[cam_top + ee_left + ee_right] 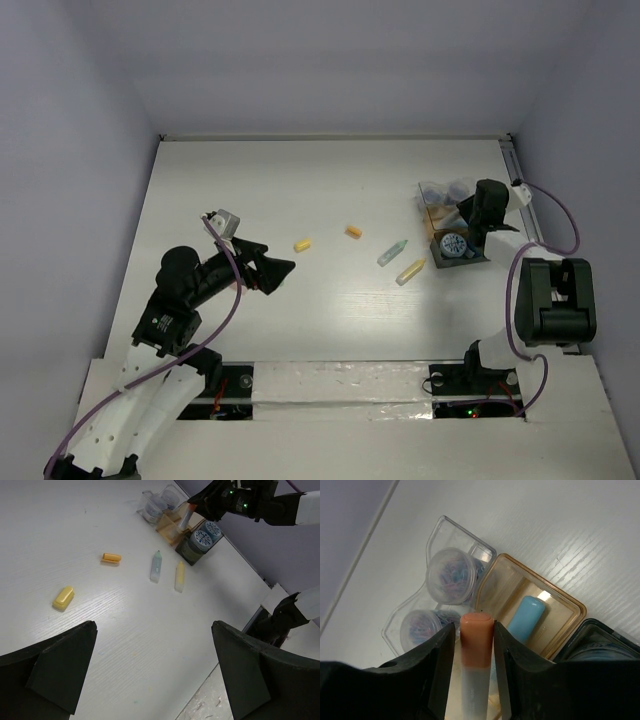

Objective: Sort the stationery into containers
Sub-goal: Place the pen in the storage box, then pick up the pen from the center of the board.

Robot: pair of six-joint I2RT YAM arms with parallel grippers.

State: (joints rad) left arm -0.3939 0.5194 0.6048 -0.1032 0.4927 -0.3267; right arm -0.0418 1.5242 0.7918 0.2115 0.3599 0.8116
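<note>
My right gripper [474, 630] is shut on an orange-red capped pen [476, 640] and holds it over the tan compartment [570, 605], where a light blue pen [526, 618] lies. The containers [437, 200] stand at the right, under the right gripper [464, 216]. Blue-and-white tape rolls [453, 244] fill the dark compartment. A grey-green pen [392, 253], a yellow pen [410, 271], an orange piece [352, 232] and a yellow piece [302, 244] lie on the table. My left gripper [276, 272] is open and empty, left of them, above the table [154, 630].
Two clear round tubs of coloured clips [451, 575] sit in a clear tray beside the tan compartment. In the left wrist view the yellow piece [63, 597], orange piece [111, 557] and both pens [156, 566] lie ahead of the fingers. The table's near edge [235, 645] is close.
</note>
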